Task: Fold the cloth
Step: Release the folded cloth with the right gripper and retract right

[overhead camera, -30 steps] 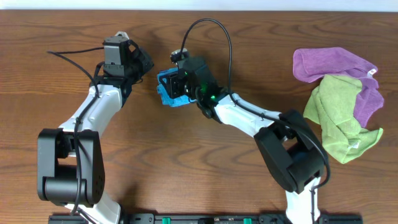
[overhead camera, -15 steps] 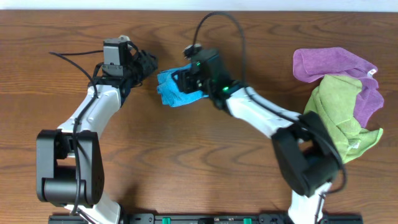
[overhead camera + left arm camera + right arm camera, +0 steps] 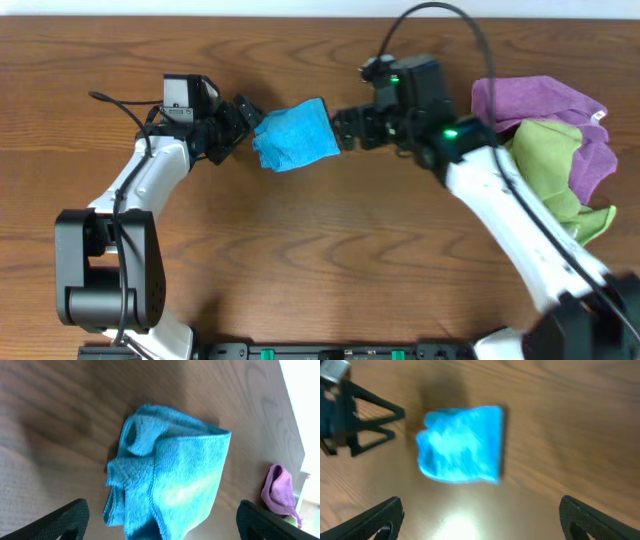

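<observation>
1. Handling: the cloth (image 3: 295, 135) looks light, limp, grippy microfibre; I judge a pinch at a free corner best.
2. Appearance: bright sky-blue, plain, loosely doubled, one edge rolled and rumpled.
3. Location: on the wooden table (image 3: 330, 250), between my grippers.
4. Left gripper (image 3: 252, 120): spread wide, empty, just beside it.
5. Right gripper (image 3: 338, 130): spread wide, empty, near its other side.

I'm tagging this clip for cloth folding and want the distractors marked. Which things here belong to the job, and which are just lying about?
Belong to the job:
- blue cloth, bunched on the wood between the arms
- left gripper, open
- right gripper, open

Just lying about:
- purple cloth
- lime-green cloth, heaped against the purple one, far right
</observation>
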### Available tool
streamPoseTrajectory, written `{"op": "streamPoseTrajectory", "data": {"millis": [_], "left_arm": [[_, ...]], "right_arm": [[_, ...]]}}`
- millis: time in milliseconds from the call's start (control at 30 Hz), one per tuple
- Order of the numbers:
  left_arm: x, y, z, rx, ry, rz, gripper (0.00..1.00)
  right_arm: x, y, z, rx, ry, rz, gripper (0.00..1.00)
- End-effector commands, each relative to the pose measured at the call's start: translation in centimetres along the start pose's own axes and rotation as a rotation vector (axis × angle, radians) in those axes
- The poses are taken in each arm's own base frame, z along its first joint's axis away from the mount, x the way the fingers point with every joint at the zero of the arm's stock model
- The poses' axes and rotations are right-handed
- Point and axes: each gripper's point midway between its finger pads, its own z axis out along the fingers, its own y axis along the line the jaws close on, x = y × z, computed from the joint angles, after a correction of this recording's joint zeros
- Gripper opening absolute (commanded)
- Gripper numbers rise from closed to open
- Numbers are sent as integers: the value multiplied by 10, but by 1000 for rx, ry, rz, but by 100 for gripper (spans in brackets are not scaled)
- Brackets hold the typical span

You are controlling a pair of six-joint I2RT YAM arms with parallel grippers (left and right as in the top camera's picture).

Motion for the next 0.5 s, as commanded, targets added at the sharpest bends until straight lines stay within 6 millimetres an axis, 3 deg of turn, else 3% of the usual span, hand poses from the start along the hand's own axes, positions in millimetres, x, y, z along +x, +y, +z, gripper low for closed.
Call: {"op": "streamPoseTrajectory", "data": {"millis": [0,300,467], "left_arm": [[-1,-15,-11,38,8,5,95],[26,-3,2,-4,83,-46,95],[39,2,8,-20,111,-57,95]], "right_arm": [[0,-25,-30,68,-2,-45,99],[25,-66,-89,160,-25,8,99],[65,-73,-108,186,-40,37,99]]}}
